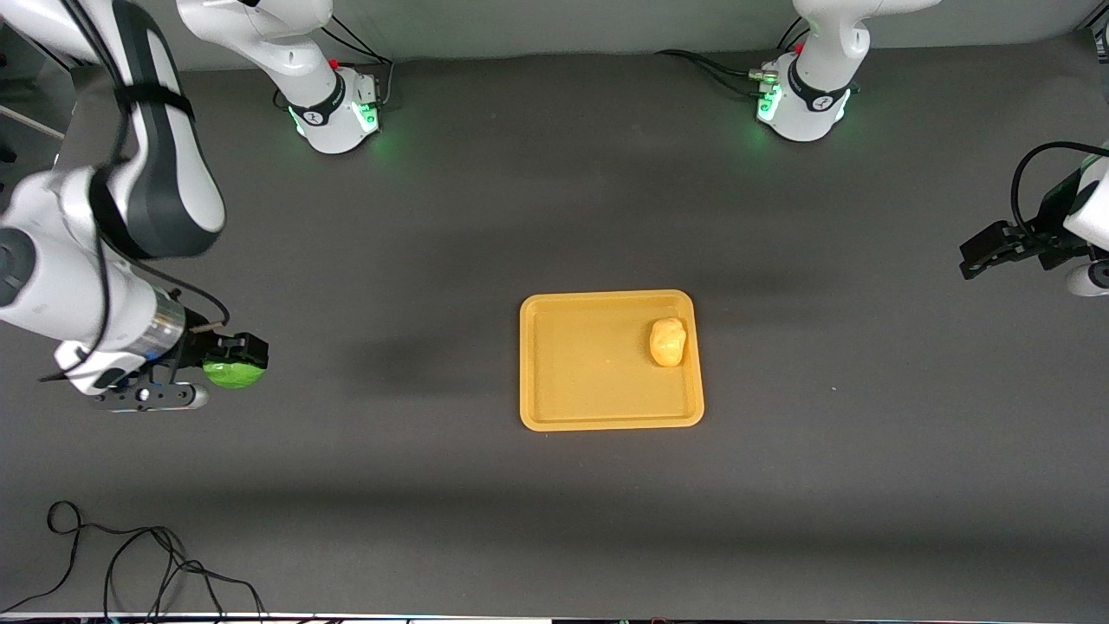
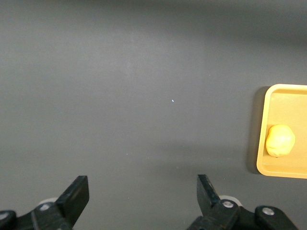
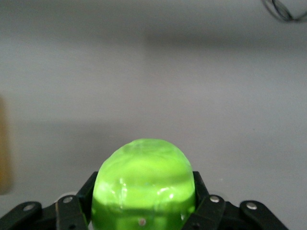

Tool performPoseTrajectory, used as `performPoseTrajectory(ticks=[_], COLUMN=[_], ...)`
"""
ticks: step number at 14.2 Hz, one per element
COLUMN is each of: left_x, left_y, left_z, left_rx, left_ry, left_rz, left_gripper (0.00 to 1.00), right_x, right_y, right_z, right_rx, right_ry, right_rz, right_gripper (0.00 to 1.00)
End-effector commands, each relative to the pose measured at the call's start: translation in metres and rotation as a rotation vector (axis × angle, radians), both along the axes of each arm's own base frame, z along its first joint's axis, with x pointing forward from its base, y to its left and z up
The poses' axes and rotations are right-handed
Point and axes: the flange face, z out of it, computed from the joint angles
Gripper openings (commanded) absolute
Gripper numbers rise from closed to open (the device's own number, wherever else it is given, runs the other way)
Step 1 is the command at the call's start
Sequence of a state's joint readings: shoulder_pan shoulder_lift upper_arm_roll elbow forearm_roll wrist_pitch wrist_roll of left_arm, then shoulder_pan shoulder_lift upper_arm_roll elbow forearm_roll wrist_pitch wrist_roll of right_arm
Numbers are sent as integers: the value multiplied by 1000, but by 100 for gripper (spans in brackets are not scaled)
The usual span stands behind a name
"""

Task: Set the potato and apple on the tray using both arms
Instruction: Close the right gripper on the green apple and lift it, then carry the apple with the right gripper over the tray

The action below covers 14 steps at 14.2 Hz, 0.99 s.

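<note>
- Loose black cable (image 1: 130, 563) on table (image 1: 554, 520) at about 7 o'clock, nearest the front camera, toward right arm's end.
- Right gripper (image 1: 236, 362) at about 9 o'clock, over bare table toward right arm's end, well apart from tray. Clamped on apple (image 1: 234, 373); right wrist view confirms bright green fruit (image 3: 143, 184) seated between both fingers (image 3: 204, 213), bulging above them.
- Tray (image 1: 554, 416) at centre, flat on table. Potato (image 1: 668, 341) already inside, near the rim toward left arm's end, roughly 2 o'clock within tray. Same seen from left wrist view: potato (image 2: 279, 140) just inside tray rim (image 2: 263, 129).
- Left gripper (image 1: 983, 251) at about 3 o'clock, over bare table toward left arm's end; fingers (image 2: 76, 196) spread wide, holding nothing. Arm waiting.
- Arm bases at 11 and 1 o'clock, lit green.
- Judgement: potato half done; apple carry and release remaining.
- Risks: round apple, held low on its body, could squirt out during carry. Released from height, likely to roll past low rim. Dropped beside potato, could knock it toward the rim.
</note>
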<state>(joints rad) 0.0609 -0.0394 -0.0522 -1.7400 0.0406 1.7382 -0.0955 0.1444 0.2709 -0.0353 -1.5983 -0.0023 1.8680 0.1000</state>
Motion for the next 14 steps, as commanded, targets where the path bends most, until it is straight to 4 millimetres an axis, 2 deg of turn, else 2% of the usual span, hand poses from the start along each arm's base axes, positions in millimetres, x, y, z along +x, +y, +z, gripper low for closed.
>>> performPoseTrajectory(ticks=[1, 3, 6, 8, 11, 13, 14], left_x=[-9, -9, -10, -9, -8, -5, -5], left_y=[-2, -2, -2, -5, -6, -7, -9], left_z=[3, 2, 2, 3, 3, 3, 4], left_rx=[-7, -7, -7, -9, -10, -16, -21], left_ry=[-15, -12, -9, -15, -16, -33, -36], left_rz=[0, 0, 1, -4, -5, -7, -9], left_gripper=[100, 100, 100, 100, 100, 100, 100], right_x=[11, 3, -18, -41, -62, -72, -79], right_y=[76, 148, 264, 351, 423, 447, 460], right_z=[25, 28, 11, -4, -24, -36, -57], right_rx=[3, 5, -4, 4, 40, 57, 43], right_ry=[-9, -19, -11, -35, -62, -78, -74], right_rz=[-57, -83, -152, -165, -191, -163, -141], right_gripper=[43, 43, 43, 42, 42, 42, 42])
